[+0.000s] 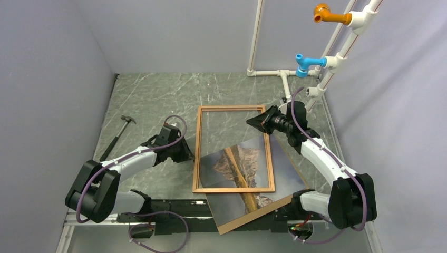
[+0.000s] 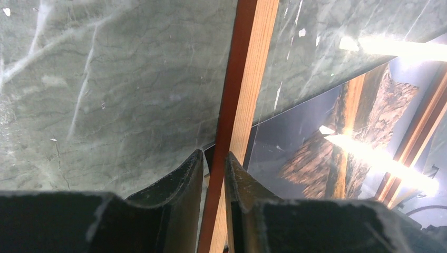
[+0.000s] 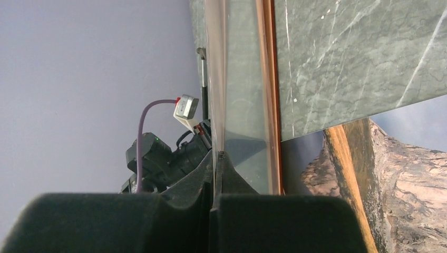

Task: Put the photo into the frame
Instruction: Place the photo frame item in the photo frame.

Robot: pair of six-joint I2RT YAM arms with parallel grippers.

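The frame [image 1: 234,188] of thin reddish-brown moulding lies mid-table. Partly under its near half lies the photo [image 1: 284,176], a mountain print turned askew. My left gripper [image 1: 191,154] is at the frame's left rail. In the left wrist view the gripper [image 2: 215,154] is part open around that rail [image 2: 248,68], with the photo [image 2: 327,153] to the right. My right gripper [image 1: 252,121] is at the frame's far right corner. In the right wrist view the gripper [image 3: 217,154] is shut on a thin clear edge, beside the moulding [image 3: 270,79] and the photo [image 3: 400,179].
A brown backing board [image 1: 240,225] pokes out under the photo's near edge, over the arm bases. A hammer [image 1: 117,134] lies at the left. A white pipe rack [image 1: 284,74] with blue and orange fittings stands at the back right. Grey walls enclose the table.
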